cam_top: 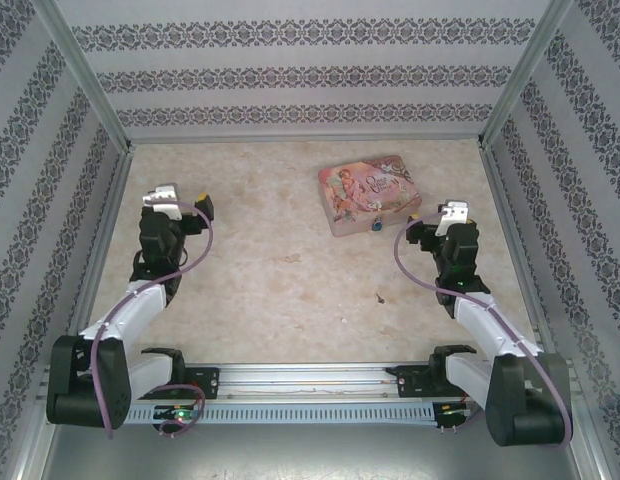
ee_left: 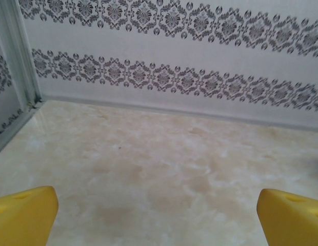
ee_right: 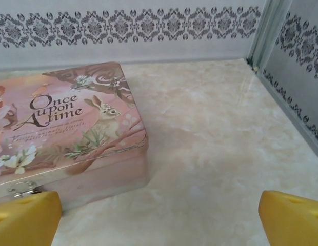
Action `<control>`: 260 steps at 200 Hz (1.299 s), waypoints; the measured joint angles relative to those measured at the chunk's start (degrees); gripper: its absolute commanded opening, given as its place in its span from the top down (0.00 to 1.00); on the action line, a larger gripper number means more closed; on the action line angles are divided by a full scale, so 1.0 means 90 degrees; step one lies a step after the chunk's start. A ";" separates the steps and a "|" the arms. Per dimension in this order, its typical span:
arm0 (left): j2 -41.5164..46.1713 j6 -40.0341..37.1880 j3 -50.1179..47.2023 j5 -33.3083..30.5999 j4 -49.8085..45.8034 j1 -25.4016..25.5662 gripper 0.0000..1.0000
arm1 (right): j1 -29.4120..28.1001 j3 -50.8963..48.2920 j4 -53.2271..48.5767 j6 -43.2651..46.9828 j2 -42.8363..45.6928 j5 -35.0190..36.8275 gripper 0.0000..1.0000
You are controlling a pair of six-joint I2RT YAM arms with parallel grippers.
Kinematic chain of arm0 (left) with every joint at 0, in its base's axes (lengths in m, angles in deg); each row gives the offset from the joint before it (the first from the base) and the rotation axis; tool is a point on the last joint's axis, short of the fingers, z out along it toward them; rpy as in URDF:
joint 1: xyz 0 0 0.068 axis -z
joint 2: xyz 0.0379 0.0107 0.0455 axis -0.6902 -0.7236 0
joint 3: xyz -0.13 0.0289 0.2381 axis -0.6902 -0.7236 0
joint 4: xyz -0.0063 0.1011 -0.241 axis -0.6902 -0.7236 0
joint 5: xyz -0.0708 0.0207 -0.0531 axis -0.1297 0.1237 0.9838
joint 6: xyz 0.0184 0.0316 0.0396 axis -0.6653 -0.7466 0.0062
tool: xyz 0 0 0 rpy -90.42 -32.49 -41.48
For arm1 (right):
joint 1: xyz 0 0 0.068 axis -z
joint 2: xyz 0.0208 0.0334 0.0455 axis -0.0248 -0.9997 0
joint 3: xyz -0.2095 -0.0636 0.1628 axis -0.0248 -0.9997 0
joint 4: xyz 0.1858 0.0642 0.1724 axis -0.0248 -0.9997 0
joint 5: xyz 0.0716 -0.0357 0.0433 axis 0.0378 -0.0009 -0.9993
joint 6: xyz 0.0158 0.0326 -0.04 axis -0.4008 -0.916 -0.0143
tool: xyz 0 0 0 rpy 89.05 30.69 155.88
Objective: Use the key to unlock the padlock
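A tiny padlock [cam_top: 374, 226] with a bluish body hangs at the front of a pink illustrated tin [cam_top: 370, 194] at the back right of the table. In the right wrist view its silver shackle [ee_right: 21, 188] shows at the tin's [ee_right: 72, 128] front edge, just above my left yellow fingertip [ee_right: 25, 218]. My right gripper [cam_top: 445, 216] stands open just right of the tin, with nothing between its fingers [ee_right: 159, 218]. On the left side of the table my left gripper [cam_top: 173, 198] is open over bare table [ee_left: 156, 215]. A small dark speck [cam_top: 378, 295] lies near the middle; I cannot tell whether it is the key.
Patterned walls close the table in at the back [cam_top: 310, 75] and on both sides, with metal posts [cam_top: 515, 70] at the corners. The beige marbled tabletop [cam_top: 270, 260] stretches between the two arms. A rail [cam_top: 310, 375] runs along the near edge.
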 measured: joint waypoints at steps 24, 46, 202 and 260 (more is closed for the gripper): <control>0.0010 0.0780 0.0483 0.0440 -0.0911 -0.0002 0.01 | 0.0051 0.0532 -0.0971 -0.0277 0.0136 -0.0384 0.02; -0.0168 0.1581 0.0678 0.0942 -0.1336 0.0007 0.01 | 0.0114 0.1010 -0.1525 -0.0636 0.0070 -0.0967 0.01; -0.3614 0.3774 0.2771 0.2470 -0.1489 0.2271 0.00 | 0.1069 0.3395 -0.1508 -0.2771 -0.3640 -0.3502 0.02; -0.4964 0.3993 0.4274 0.2888 -0.1501 0.2725 0.00 | 0.1052 0.3796 -0.1382 -0.2773 -0.4510 -0.3543 0.02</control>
